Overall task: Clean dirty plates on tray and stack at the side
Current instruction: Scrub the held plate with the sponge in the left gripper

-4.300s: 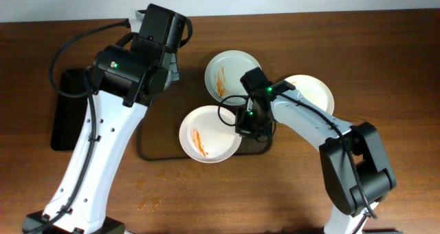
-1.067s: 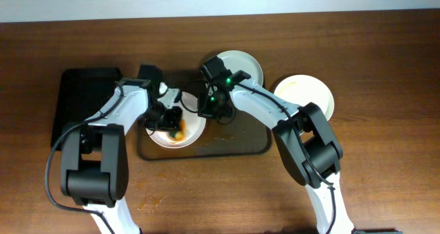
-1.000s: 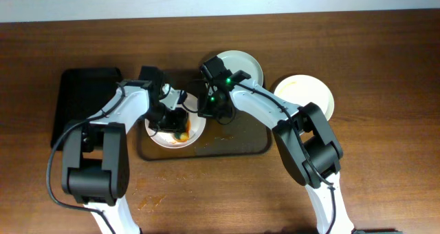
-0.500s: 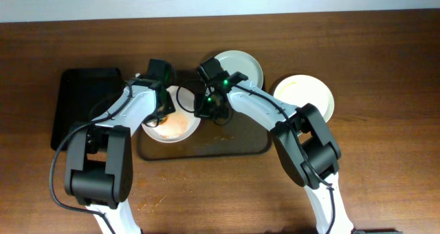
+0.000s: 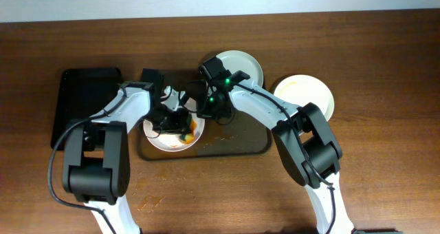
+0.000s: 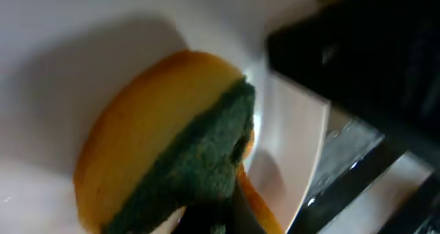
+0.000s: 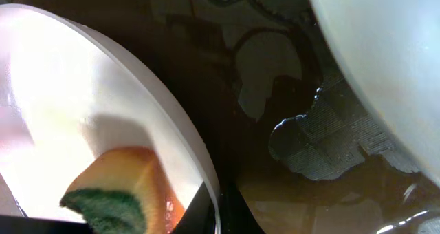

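Note:
A white plate (image 5: 159, 139) lies on the left of the dark tray (image 5: 234, 141). My left gripper (image 5: 180, 126) is shut on a yellow sponge with a green scouring side (image 6: 172, 151) and presses it on the plate's right part. Orange sauce shows by the sponge. My right gripper (image 5: 205, 113) is shut on this plate's right rim (image 7: 148, 117); the sponge also shows in the right wrist view (image 7: 117, 186). A second plate (image 5: 240, 63) sits at the tray's back edge. A third plate (image 5: 306, 96) lies on the table to the right of the tray.
A smaller black tray (image 5: 82, 113) lies to the left. The big tray's floor is wet with brownish puddles (image 7: 309, 158). An orange smear (image 5: 150, 203) marks the table near the front edge.
My left gripper has moved with the sponge from the plate's back-left edge to its right side. The plate has shifted slightly. The right gripper stays on the rim.

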Robot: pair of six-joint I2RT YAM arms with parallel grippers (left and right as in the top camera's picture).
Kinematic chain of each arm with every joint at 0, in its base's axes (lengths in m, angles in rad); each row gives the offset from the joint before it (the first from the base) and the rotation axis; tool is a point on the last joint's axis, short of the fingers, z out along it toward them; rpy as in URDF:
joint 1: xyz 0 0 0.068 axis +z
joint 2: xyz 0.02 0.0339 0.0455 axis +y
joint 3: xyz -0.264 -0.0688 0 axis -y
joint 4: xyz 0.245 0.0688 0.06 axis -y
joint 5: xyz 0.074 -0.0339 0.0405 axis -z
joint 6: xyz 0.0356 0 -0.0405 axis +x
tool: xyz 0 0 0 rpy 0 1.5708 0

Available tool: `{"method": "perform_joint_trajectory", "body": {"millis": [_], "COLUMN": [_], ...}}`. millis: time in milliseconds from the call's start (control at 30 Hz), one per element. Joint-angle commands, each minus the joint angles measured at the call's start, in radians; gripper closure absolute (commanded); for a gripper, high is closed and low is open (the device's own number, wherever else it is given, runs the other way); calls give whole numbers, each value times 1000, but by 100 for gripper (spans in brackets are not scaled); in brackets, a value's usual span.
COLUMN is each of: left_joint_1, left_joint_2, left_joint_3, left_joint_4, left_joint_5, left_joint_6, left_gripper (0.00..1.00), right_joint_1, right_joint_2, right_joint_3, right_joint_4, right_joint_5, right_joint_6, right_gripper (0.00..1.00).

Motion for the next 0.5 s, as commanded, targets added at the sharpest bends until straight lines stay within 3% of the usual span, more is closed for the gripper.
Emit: {"method": "perform_joint_trajectory", "body": {"millis": [0, 100, 133, 300, 400, 467], "left_joint_1": [13, 56, 66, 70, 69, 69], "left_joint_2": [48, 48, 48, 48, 48, 48], "left_joint_3": [-23, 1, 9, 24, 24, 31], "left_joint_4": [136, 142, 145, 76, -3, -58], "left_joint_5": [21, -253, -399, -864, -892, -694], "left_joint_6": [-109, -237, -307, -640, -637, -453], "left_gripper": [99, 100, 100, 99, 99, 99], "right_joint_1": [3, 3, 3, 3, 3, 3], "right_joint_2": [23, 23, 23, 23, 23, 23], "right_joint_3": [9, 9, 9, 9, 9, 9], "right_joint_4": [3, 3, 3, 3, 3, -2], "right_joint_5": [8, 8, 8, 9, 8, 8], "right_joint_6": [22, 22, 22, 21, 21, 21], "right_gripper": [96, 96, 96, 96, 96, 96]}}
